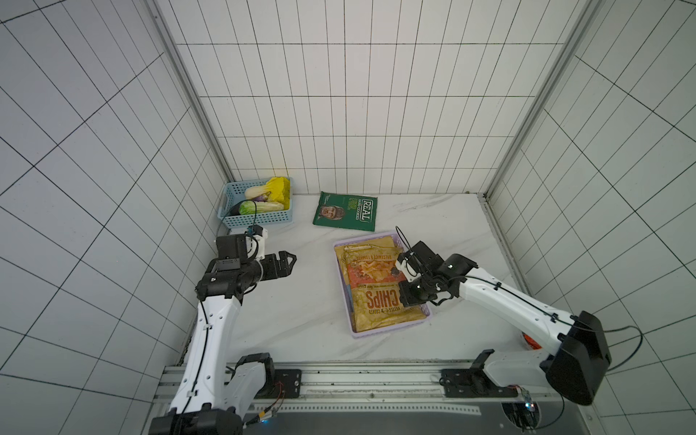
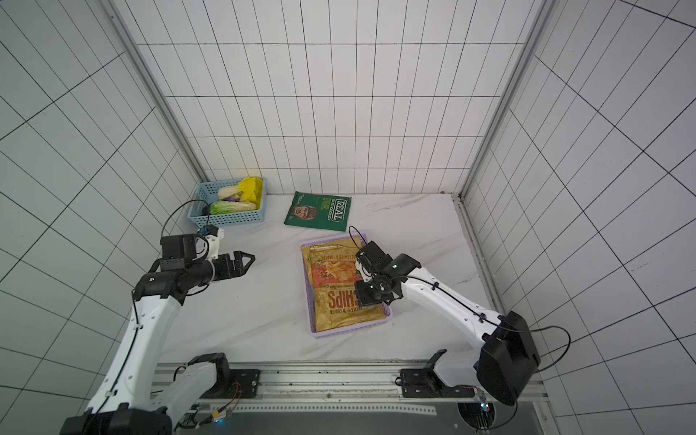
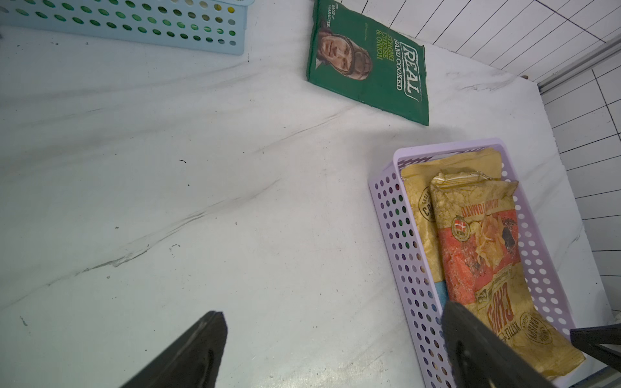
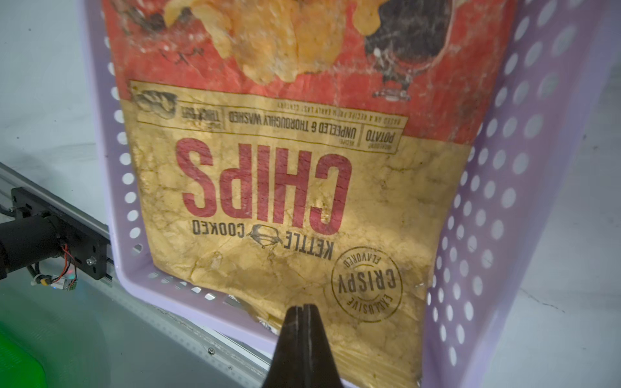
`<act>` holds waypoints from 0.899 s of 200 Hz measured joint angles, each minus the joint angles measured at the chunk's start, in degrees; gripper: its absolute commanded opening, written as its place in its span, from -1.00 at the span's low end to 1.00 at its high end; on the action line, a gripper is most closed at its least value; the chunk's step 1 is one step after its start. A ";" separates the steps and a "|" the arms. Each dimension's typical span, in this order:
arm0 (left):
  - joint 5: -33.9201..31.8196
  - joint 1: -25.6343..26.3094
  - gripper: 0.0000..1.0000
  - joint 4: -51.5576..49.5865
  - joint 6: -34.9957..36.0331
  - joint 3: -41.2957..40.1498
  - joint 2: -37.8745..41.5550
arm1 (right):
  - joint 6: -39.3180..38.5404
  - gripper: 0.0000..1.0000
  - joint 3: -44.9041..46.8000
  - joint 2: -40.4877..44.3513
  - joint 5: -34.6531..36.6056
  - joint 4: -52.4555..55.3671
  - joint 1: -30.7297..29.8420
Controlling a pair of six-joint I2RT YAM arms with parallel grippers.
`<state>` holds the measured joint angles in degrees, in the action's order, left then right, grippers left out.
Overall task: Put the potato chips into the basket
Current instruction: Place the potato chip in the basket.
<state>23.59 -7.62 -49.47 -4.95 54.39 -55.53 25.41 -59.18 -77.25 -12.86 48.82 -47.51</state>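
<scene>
A tan "CHIPS" bag (image 1: 378,290) lies flat on top inside the lilac basket (image 3: 396,235) and covers nearly all of its length. Its red lettering reads upside down from the robot's side. Under it a second tan bag (image 3: 416,188) shows along one long wall of the basket and at its far end. The dark green "REAL" bag (image 1: 346,211) lies flat on the table (image 1: 301,320) just beyond the far end of the basket, near it but not touching.

The right gripper (image 4: 302,312) is over the near end of the basket, its jaws pressed together with nothing between them. Whether its tips touch the top bag I cannot say, as the view is too close. The left gripper (image 1: 292,259) hangs well to the left of the basket, above the table, with jaws wide apart and empty. Farther left of the basket, in the far corner, a blue basket (image 1: 260,222) holds toy vegetables (image 1: 263,199).
</scene>
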 measured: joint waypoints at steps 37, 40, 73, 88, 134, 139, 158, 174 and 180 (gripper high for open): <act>0.00 0.00 0.95 0.02 0.00 0.00 0.02 | 0.22 -0.97 1.07 -7.54 1.86 -3.48 -0.63; 0.00 0.00 0.95 0.02 0.00 0.00 0.00 | 0.24 -0.98 1.11 -8.17 2.10 -3.76 -0.66; 0.00 0.00 0.96 0.02 0.00 0.00 0.02 | 0.28 -1.00 1.11 -16.13 5.38 -7.32 -0.85; 0.00 0.00 0.95 0.02 0.00 0.00 0.00 | 0.24 -1.00 0.85 -18.88 6.71 -8.63 -0.90; -0.02 0.00 0.96 0.02 0.00 0.00 0.02 | -0.55 -1.00 -2.03 -20.98 11.87 -6.40 -3.61; 0.00 0.00 0.96 0.02 0.00 0.00 0.00 | -0.57 -1.00 -2.19 -20.76 12.55 -6.05 -4.13; 0.00 0.00 0.95 0.04 0.00 0.00 0.00 | -0.74 -0.94 -2.25 -17.88 14.84 -4.59 -5.53; 0.00 0.00 0.95 0.02 0.00 0.00 0.00 | -0.83 -0.76 -2.60 -12.68 15.63 -3.43 -5.90; 0.00 0.00 0.95 0.04 0.00 0.00 0.00 | -1.05 -0.71 -3.17 -10.47 15.69 -2.84 -5.95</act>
<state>23.59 -7.62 -49.43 -4.95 54.39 -55.53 24.36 -62.35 -87.72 2.83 45.98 -53.45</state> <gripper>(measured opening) 0.978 0.093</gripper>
